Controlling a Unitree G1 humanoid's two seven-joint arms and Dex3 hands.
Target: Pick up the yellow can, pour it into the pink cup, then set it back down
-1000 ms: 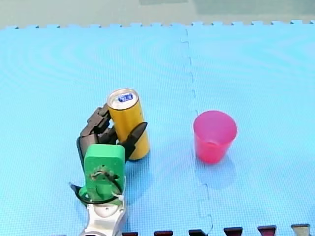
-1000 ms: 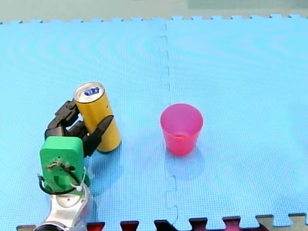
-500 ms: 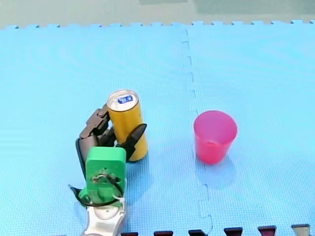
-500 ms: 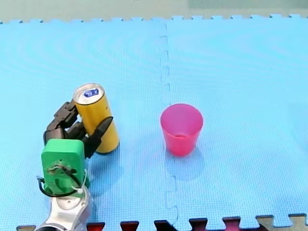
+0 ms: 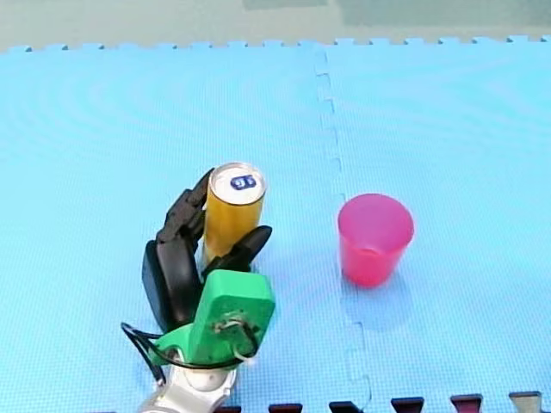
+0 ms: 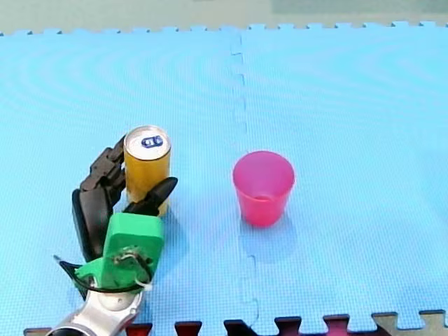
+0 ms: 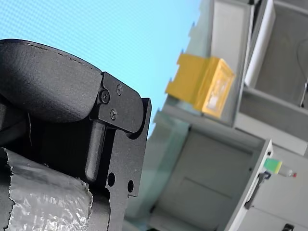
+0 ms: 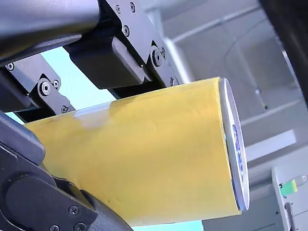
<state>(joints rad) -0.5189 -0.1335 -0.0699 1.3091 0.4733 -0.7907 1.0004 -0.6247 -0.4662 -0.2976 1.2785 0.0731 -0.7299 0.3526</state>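
The yellow can is upright over the left half of the blue mat, its silver top with a blue tab facing up. My left hand is shut on it, with black fingers behind its left side and the thumb across the front. The second wrist view shows the same can clamped between those black fingers. I cannot tell whether its base touches the mat. The pink cup stands upright to the right of the can, a short gap away, open and untouched.
The blue foam mat has a seam running front to back between can and cup. Its toothed front edge lies near me. In the first wrist view a yellow box and grey cabinets stand beyond the mat.
The can has gone from leaning left to upright and shifted slightly right toward the cup. My left wrist swung right and turned with it.
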